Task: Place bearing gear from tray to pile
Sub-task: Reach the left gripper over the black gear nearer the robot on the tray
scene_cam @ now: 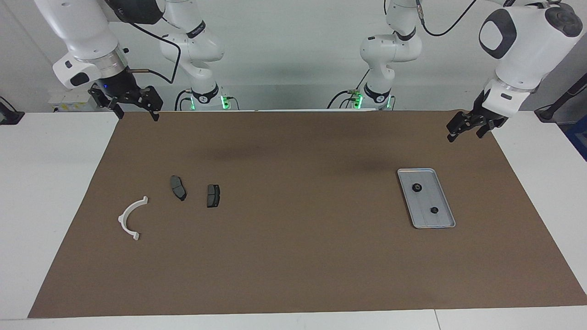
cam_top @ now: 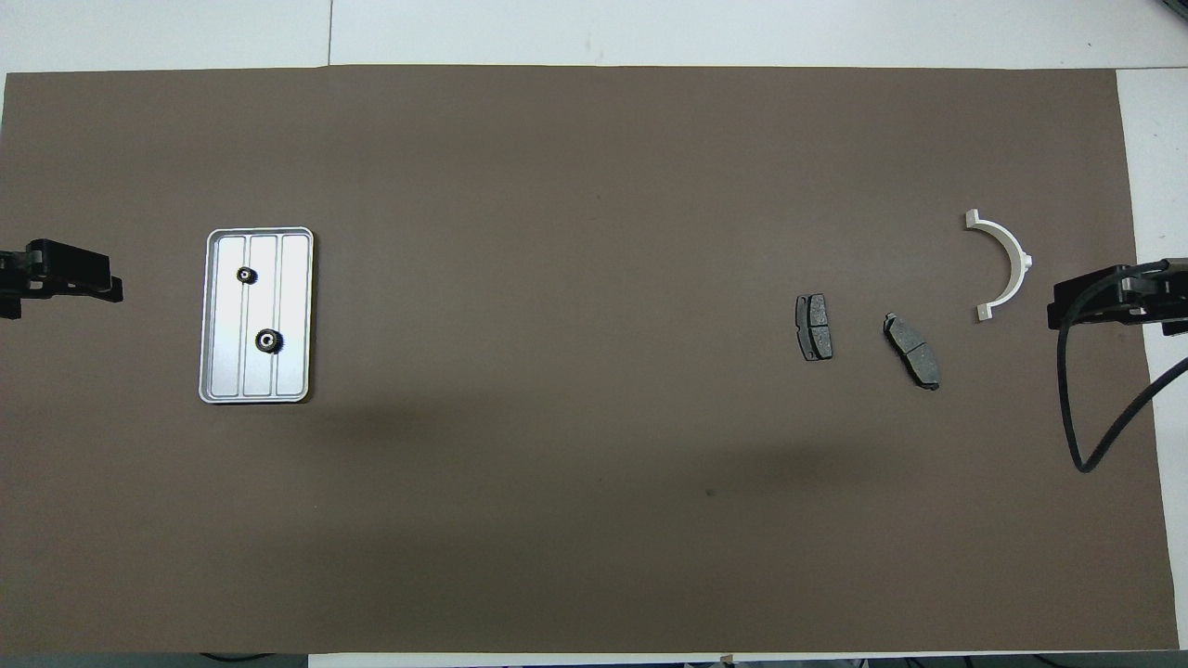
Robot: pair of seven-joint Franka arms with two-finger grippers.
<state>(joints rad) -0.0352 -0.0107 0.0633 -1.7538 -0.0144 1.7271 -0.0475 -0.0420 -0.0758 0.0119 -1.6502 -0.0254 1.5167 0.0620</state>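
The silver tray (scene_cam: 441,219) (cam_top: 293,278) lies on the brown mat toward the left arm's end. Two black bearing gears sit in it: a larger gear (scene_cam: 417,187) (cam_top: 268,340) nearer the robots and a smaller gear (scene_cam: 434,210) (cam_top: 246,275) farther from them. The pile lies toward the right arm's end: a white bracket (scene_cam: 130,220) (cam_top: 1007,264) and two dark brake pads (scene_cam: 178,188) (scene_cam: 213,195) (cam_top: 912,351) (cam_top: 814,327). My left gripper (scene_cam: 465,133) (cam_top: 107,286) is open and empty, raised over the mat's edge, apart from the tray. My right gripper (scene_cam: 137,114) (cam_top: 1058,311) is open and empty, raised over the mat's end, and waits.
The brown mat (scene_cam: 293,256) (cam_top: 557,510) covers most of the white table. A black cable (cam_top: 1077,408) hangs from the right arm over the mat's end.
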